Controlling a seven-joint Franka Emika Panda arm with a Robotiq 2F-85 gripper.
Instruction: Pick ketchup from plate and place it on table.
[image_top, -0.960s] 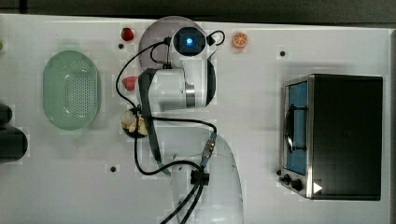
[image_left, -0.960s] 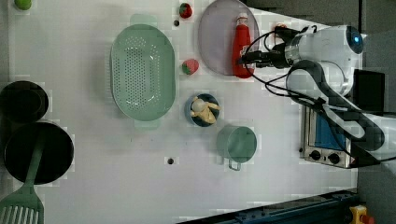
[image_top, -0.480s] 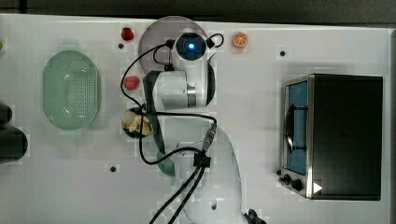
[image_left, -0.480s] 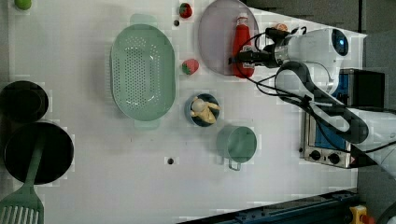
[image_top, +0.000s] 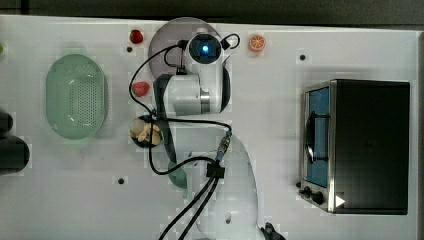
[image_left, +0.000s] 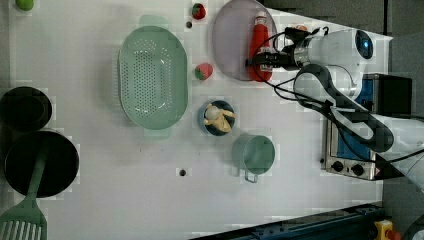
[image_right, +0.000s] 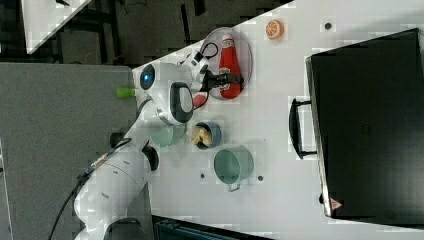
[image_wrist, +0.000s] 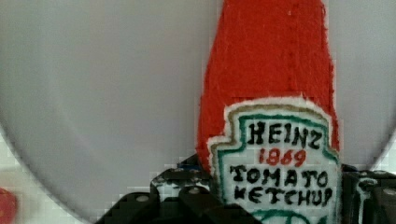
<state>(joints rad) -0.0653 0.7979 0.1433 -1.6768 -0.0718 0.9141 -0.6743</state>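
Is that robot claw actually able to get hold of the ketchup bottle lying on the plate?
Probably yes. The gripper is already down at the ketchup bottle on the plate, a finger on each side of its label end, nothing between.

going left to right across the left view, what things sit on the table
black pots → green basket → small bowl of food → green cup → ketchup lying on the plate → toaster oven
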